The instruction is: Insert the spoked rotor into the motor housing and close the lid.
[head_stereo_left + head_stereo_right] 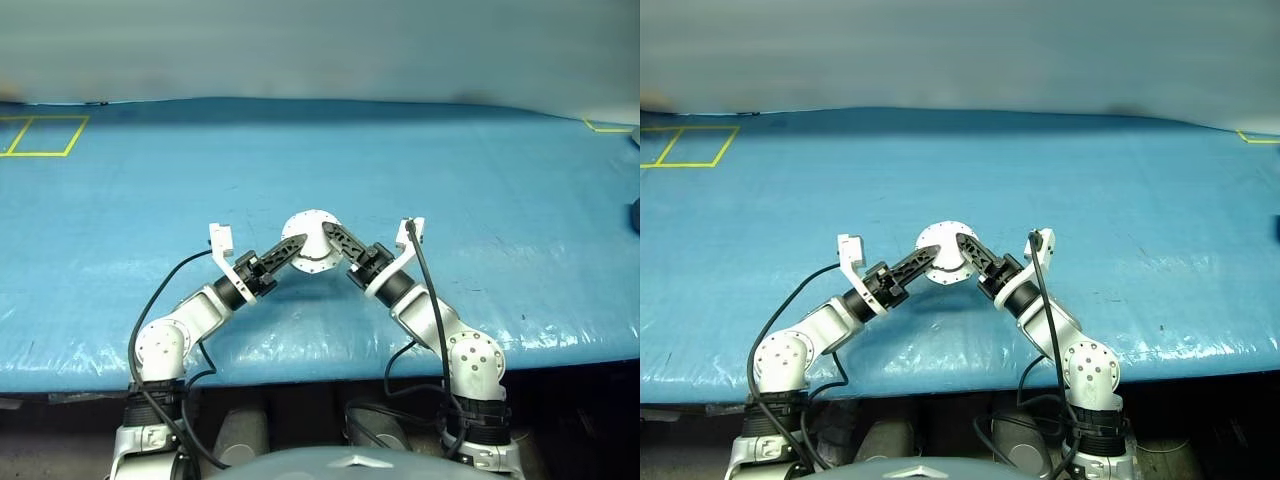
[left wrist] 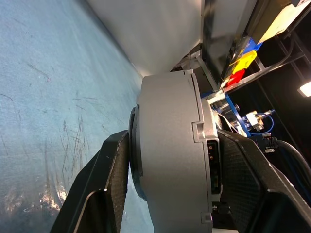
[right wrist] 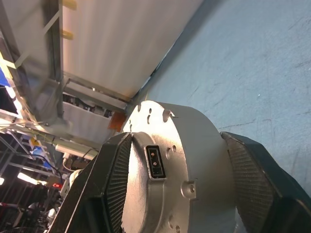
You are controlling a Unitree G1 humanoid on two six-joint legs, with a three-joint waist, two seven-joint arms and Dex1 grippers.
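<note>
Motor housing [image 1: 311,243] held above the bench [image 1: 120,230] near its front edge, between both claws, left claw [image 1: 291,246] on its left, right claw [image 1: 335,238] on its right.

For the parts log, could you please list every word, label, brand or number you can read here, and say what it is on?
No readable text in any view.
The motor housing: bare grey metal with holes and a small connector socket, no marking visible.
Yellow and red tags on the frame behind: no lettering can be made out.
The blue table cover: yellow tape outlines, no writing.
</note>
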